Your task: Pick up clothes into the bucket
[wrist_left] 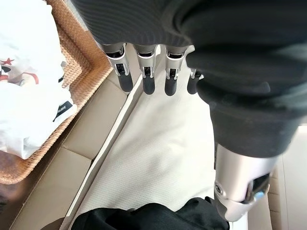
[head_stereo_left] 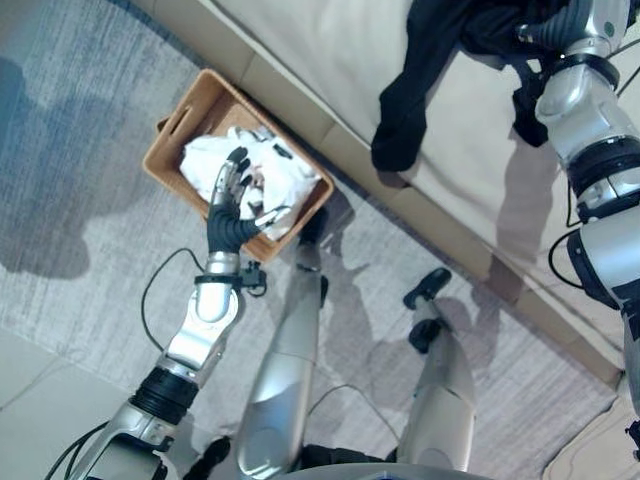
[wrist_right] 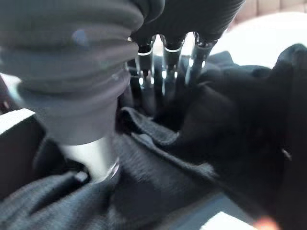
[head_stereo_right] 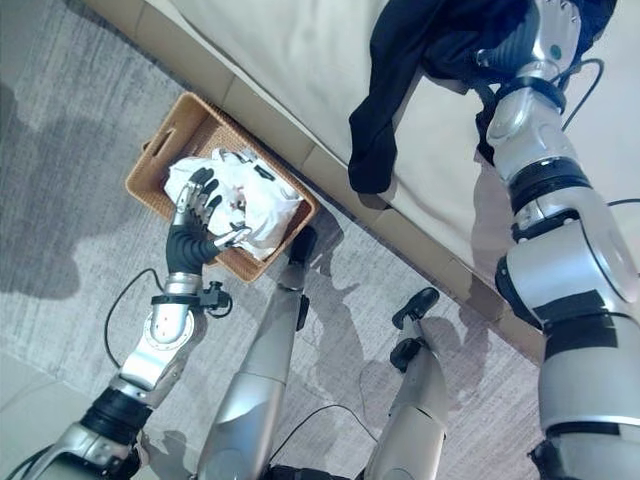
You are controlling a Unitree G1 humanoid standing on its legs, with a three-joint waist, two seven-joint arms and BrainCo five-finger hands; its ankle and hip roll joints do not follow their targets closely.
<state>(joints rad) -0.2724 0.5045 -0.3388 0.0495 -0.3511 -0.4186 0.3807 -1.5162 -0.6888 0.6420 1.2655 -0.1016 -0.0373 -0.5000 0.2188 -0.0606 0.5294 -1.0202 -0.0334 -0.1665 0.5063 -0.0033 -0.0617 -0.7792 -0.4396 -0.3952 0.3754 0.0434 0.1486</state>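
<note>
**Right hand buried in the black garment, basket well off to the left**

While the left hand [head_stereo_left: 232, 205] hovers over the woven basket [head_stereo_left: 175, 150] with its fingers spread loose and holding nothing, the real action is over on the sofa [head_stereo_left: 330, 60]. The black garment [head_stereo_left: 420, 75] lies draped across the cushion, one long dark sleeve or leg trailing down toward the sofa's front edge, the bulk bunched up at the far end. That is exactly where the right hand [head_stereo_right: 500, 55] is, sunk into the heap. The right wrist view shows its fingers [wrist_right: 165, 72] reaching down among dark folds, cloth on every side, but whether they have closed on the fabric I cannot tell; the tips are lost in the folds.

So the right hand is plainly the nearer one, right on the garment. The basket sits on the rug [head_stereo_left: 80, 250] just beside the sofa base, well apart from the garment and away to the robot's left, with white clothing [head_stereo_left: 280, 180] already in it. My read: the carry will have to sweep leftward and down off the cushion to reach it.
</note>
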